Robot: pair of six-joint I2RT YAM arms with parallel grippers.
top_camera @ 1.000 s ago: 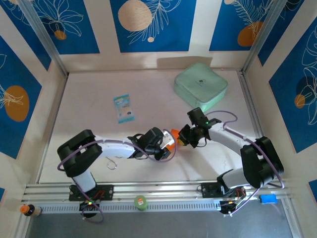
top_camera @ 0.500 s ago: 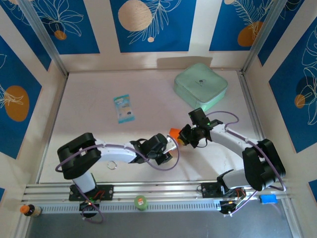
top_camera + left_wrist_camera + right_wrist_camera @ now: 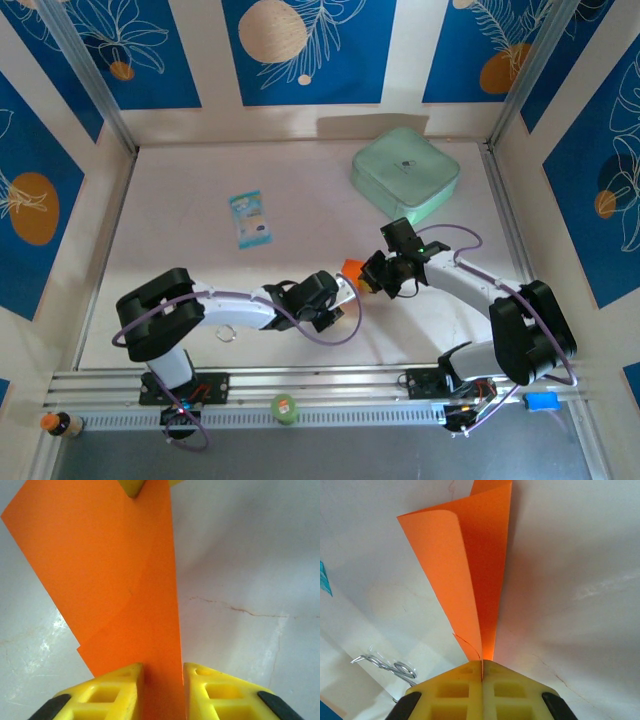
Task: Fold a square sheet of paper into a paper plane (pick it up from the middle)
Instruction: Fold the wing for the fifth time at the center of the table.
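The orange sheet of paper [image 3: 351, 268], folded double along a crease, hangs between my two grippers at mid-table. My right gripper [image 3: 369, 279] is shut on one end; in the right wrist view the jaws [image 3: 482, 667] pinch the folded edge and the paper [image 3: 470, 570] fans away from them. My left gripper [image 3: 338, 288] meets the other end. In the left wrist view its yellow fingers [image 3: 163, 690] stand a narrow gap apart with the paper [image 3: 125, 580] lying face-on across that gap. A right fingertip [image 3: 131, 486] shows at the paper's far end.
A mint-green box [image 3: 405, 172] sits at the back right. A small blue-and-white packet [image 3: 250, 219] lies left of centre. A metal wire clip [image 3: 226, 331] rests near the left arm and also appears as a clip [image 3: 387, 665] in the right wrist view.
The left wrist has swung a little right, closer to the right gripper, then held still. The paper and the right gripper have stayed in place.
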